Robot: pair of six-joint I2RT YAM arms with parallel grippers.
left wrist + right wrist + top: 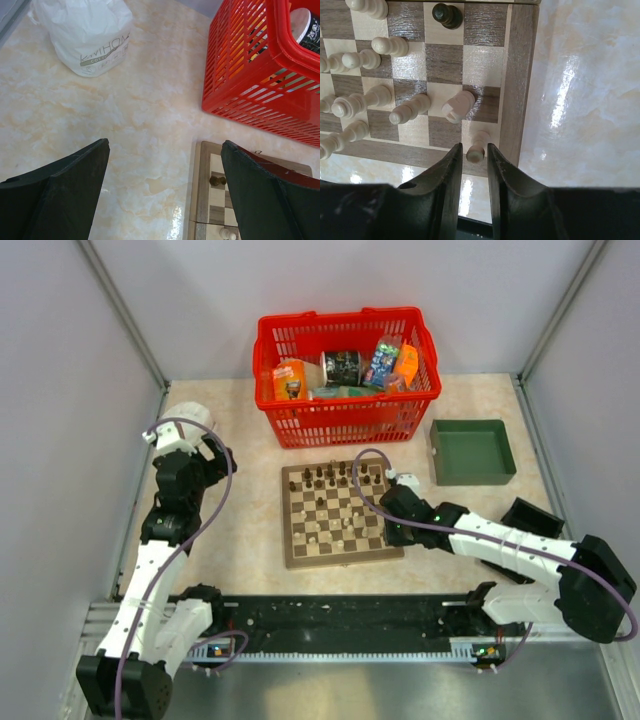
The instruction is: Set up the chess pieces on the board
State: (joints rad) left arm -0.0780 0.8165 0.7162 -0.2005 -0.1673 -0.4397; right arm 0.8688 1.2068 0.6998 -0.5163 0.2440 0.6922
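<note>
Chess pieces [335, 502] stand on the board [292, 552], which lies at the middle of the tabletop [240, 440], just in front of a red basket [345, 428]. Dark pieces occupy mainly the far rows, pale pieces the near rows, and a few stand between them. The right end effector [475, 149] hangs low over the board's right edge. Its fingers [451, 165] are narrowly parted and flank the head of a pale pawn [479, 138]. The pawn stands upright on a square in the outermost column, next to the plain border, and a slim gap shows on each side of it. A dark piece [447, 14] stands farther along the same edge of the board. The left end effector [165, 195] is spread wide and holds nothing. It hovers above bare tabletop just beside the board's far left corner, with a white wrapped package [85, 35] beyond it. A green tray [472, 478] sits to the right of the basket, apart from the board.
</note>
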